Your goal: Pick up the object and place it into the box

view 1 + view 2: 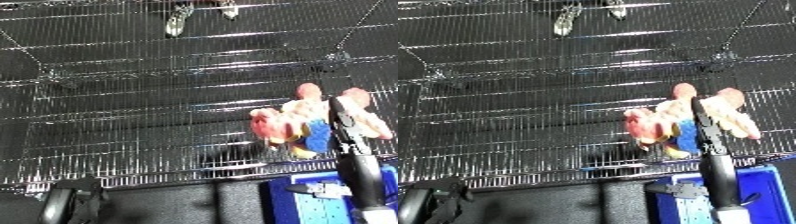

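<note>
A pink plush toy [282, 125] with blue and yellow parts lies on the near right part of a wire shelf [133, 172]. My right hand [345, 124] comes up from the lower right, its black fingers spread wide, one over the toy and one over a blue container. The toy rests on the shelf's mesh, just inside the near rim. My left hand [67, 202] shows as a dark shape at the lower left, below the shelf's near rim and away from the toy. Its fingers are not clear to me.
The flat wire shelf fills most of both views. A blue container [762, 192] with a pale perforated part sits at the lower right, under my right forearm. A dark surface lies in front of the shelf.
</note>
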